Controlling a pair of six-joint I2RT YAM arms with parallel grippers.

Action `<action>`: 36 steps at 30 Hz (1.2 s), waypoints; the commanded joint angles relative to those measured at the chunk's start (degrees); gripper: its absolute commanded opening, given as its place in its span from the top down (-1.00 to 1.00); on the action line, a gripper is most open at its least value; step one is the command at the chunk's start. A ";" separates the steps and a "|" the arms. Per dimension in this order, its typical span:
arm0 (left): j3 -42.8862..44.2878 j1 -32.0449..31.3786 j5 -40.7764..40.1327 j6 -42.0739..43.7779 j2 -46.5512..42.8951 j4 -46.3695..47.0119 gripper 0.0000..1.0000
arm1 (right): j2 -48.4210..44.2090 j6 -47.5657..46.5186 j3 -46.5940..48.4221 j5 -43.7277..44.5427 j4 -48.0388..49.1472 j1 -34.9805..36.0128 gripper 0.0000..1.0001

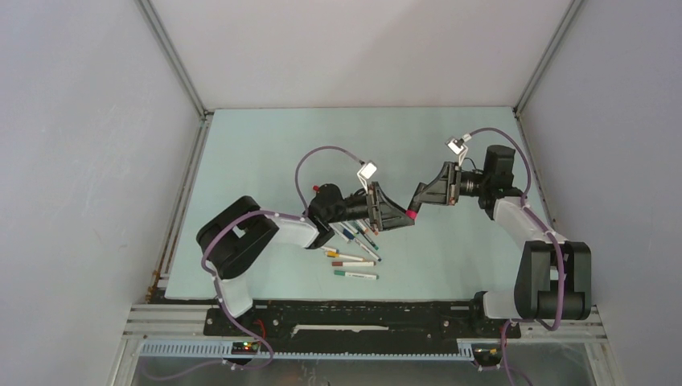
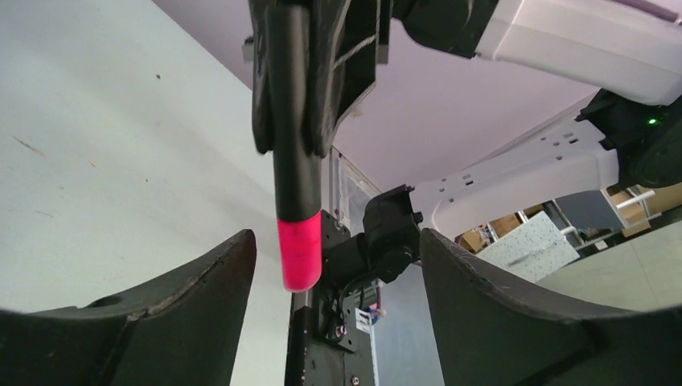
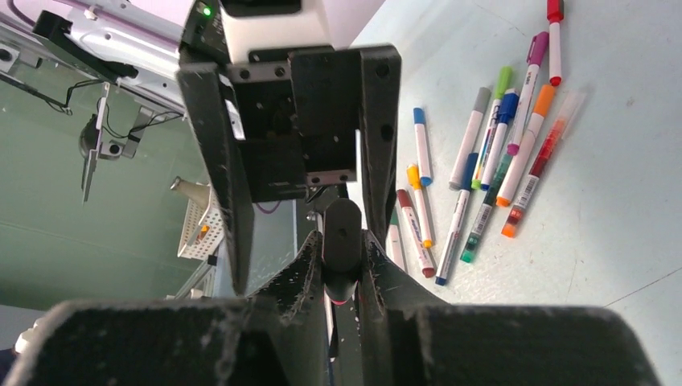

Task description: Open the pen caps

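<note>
My right gripper [image 1: 418, 201] is shut on the thick black highlighter [image 3: 342, 229], above the table. Its bright-pink cap [image 1: 411, 215] is on the barrel and points at my left gripper [image 1: 400, 219]. In the left wrist view the pink cap [image 2: 299, 253] hangs between my left gripper's [image 2: 335, 238] open fingers, nearer the left one, touching neither. The black barrel [image 2: 289, 121] runs up into the right gripper's jaws. The thin capped pens [image 1: 354, 257] lie on the table under the left arm. They also show in the right wrist view [image 3: 482, 161].
The pale green table [image 1: 265, 153] has metal rails along its left and right edges and grey walls around it. The left arm's base link [image 1: 241, 241] lies low over the table's near left. The left gripper's fingers [image 3: 213, 145] fill the middle of the right wrist view.
</note>
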 commanded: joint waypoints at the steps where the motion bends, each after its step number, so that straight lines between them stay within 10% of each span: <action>1: 3.61 -1.30 1.73 -0.28 2.00 0.25 -0.50 | -0.58 4.93 1.41 -1.53 6.69 -0.31 1.00; 13: 4.69 -1.50 -0.13 0.55 1.46 -1.75 -0.07 | 0.49 4.07 1.45 -1.45 5.62 0.72 1.00; 21: 4.55 -1.46 -0.61 0.56 1.60 -2.16 0.99 | 0.41 3.59 1.45 -2.27 6.10 1.32 1.00; 27: 3.27 -1.54 0.83 1.80 1.52 -2.47 1.00 | 0.39 5.19 5.32 -0.67 10.12 -0.33 1.00; 36: -1.42 -2.47 -0.55 2.01 0.57 1.31 1.00 | 8.21 33.74 20.55 0.77 42.37 -1.87 1.00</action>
